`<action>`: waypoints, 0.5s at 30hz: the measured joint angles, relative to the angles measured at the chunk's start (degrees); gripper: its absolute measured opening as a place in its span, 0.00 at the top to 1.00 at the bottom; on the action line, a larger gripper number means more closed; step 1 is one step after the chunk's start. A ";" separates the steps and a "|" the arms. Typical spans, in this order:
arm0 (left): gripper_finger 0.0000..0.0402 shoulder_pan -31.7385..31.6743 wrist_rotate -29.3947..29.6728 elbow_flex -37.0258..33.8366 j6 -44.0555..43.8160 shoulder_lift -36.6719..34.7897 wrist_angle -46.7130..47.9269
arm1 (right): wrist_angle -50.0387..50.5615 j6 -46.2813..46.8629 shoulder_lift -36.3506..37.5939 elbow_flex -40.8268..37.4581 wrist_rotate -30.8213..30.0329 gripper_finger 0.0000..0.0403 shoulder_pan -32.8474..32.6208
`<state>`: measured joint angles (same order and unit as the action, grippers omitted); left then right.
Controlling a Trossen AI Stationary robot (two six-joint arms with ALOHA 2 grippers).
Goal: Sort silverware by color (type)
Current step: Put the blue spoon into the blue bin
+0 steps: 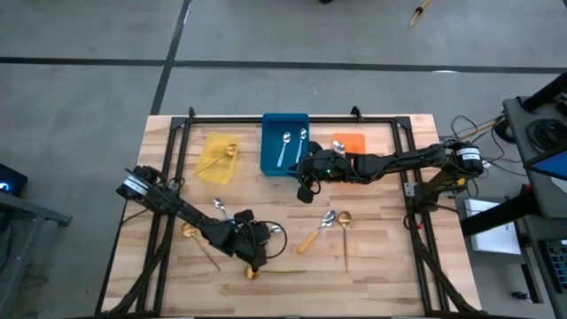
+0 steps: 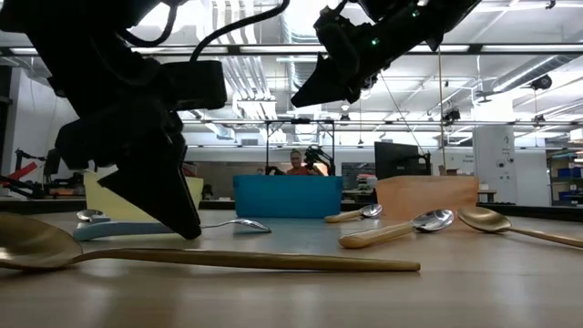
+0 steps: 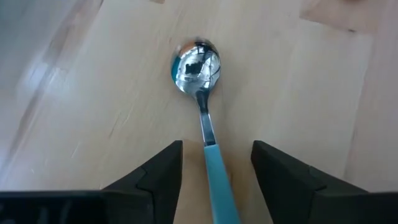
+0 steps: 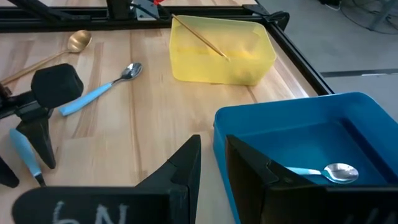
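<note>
A spoon with a silver bowl and a light-blue handle [image 3: 205, 124] lies flat on the wooden table near its front edge. My left gripper [image 3: 217, 158] is open and slants down over it, one finger on each side of the handle with a gap on both sides, touching nothing. In the high view it is at the near centre-left [image 1: 257, 252]. My right gripper [image 4: 213, 155] hangs above the near wall of the blue bin [image 4: 323, 124], its fingers a narrow gap apart with nothing between them. Two blue-handled spoons [image 1: 285, 146] lie in that bin.
A yellow bin [image 1: 217, 159] holds a gold spoon, and an orange bin [image 1: 350, 144] stands right of the blue one. Loose on the table are another blue-handled spoon [image 1: 220, 209], two orange-handled spoons [image 1: 316, 233] and gold spoons [image 1: 345, 232], [image 1: 190, 234], [image 2: 228, 261]. A person shows far behind the table.
</note>
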<state>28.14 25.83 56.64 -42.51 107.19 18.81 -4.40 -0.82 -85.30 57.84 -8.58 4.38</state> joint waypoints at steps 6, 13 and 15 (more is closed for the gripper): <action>0.63 0.09 -0.52 0.00 -1.46 0.10 -0.13 | 0.02 -0.20 0.01 -0.02 0.00 0.84 -0.02; 0.83 0.11 -1.55 0.00 -2.35 0.21 -0.29 | 1.39 -0.26 0.02 -0.02 0.00 0.84 -0.02; 0.90 0.11 -1.71 0.00 -2.37 0.21 -0.33 | 1.83 -0.25 0.02 -0.02 -0.01 0.84 -0.09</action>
<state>28.25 24.12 56.64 -44.88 107.39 18.48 -2.58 -1.07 -85.28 57.82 -8.59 4.29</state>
